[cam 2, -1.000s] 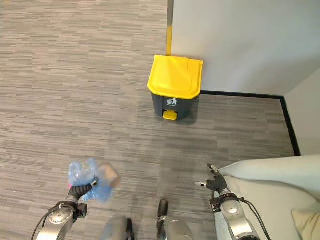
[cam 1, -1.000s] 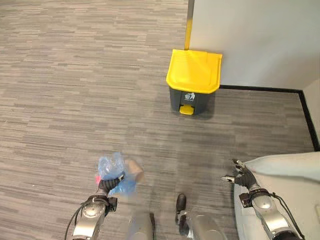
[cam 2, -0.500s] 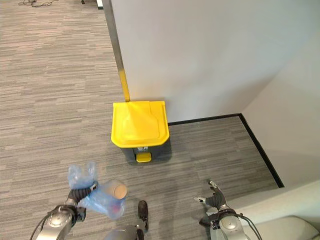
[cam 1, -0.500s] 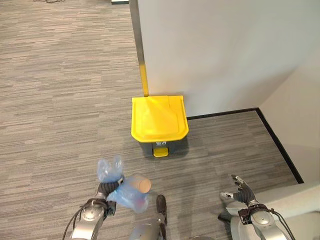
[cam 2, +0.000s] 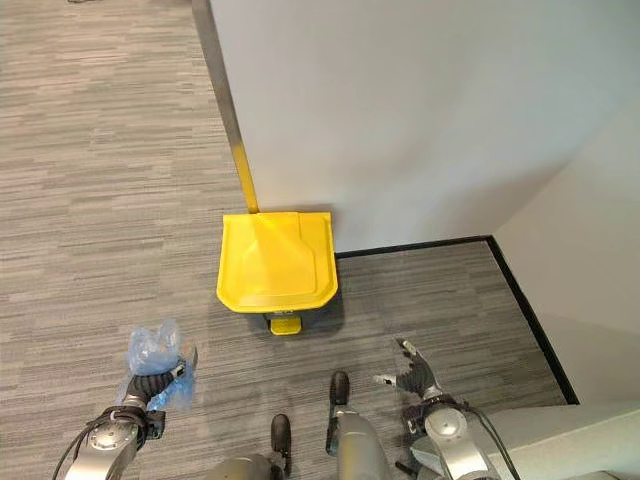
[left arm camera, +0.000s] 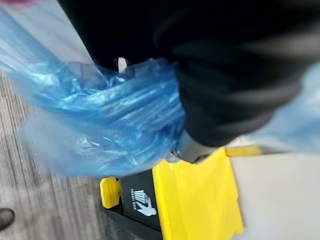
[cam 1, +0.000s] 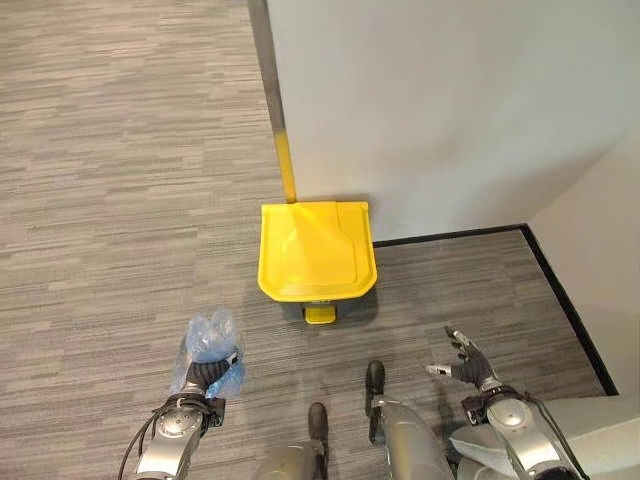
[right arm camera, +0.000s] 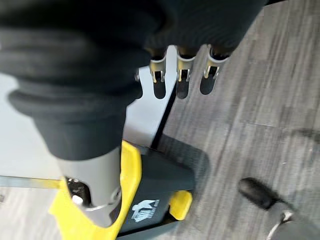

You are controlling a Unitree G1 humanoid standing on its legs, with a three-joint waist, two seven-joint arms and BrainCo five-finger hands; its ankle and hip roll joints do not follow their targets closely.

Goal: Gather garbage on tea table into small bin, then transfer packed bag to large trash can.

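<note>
A grey trash can with a yellow lid (cam 1: 317,250) stands shut against the white wall, its yellow pedal (cam 1: 320,314) facing me. My left hand (cam 1: 203,377) is low at the left, shut on the gathered neck of a blue plastic bag (cam 1: 205,340) that bunches above and beside it. In the left wrist view the crumpled blue bag (left arm camera: 107,122) fills the space by the hand's dark cover, with the can (left arm camera: 192,197) beyond. My right hand (cam 1: 467,362) hangs low at the right with straight fingers (right arm camera: 181,82), holding nothing.
The white wall (cam 1: 450,100) has a metal corner strip (cam 1: 272,100) with a yellow lower end just behind the can. A black skirting line (cam 1: 560,290) runs along the wall on the right. Grey carpet (cam 1: 110,200) spreads to the left.
The view has shifted as I step closer, so the can sits a little nearer and more central. The bag now hangs tighter by my left hand; the cup seen in it is hidden.
</note>
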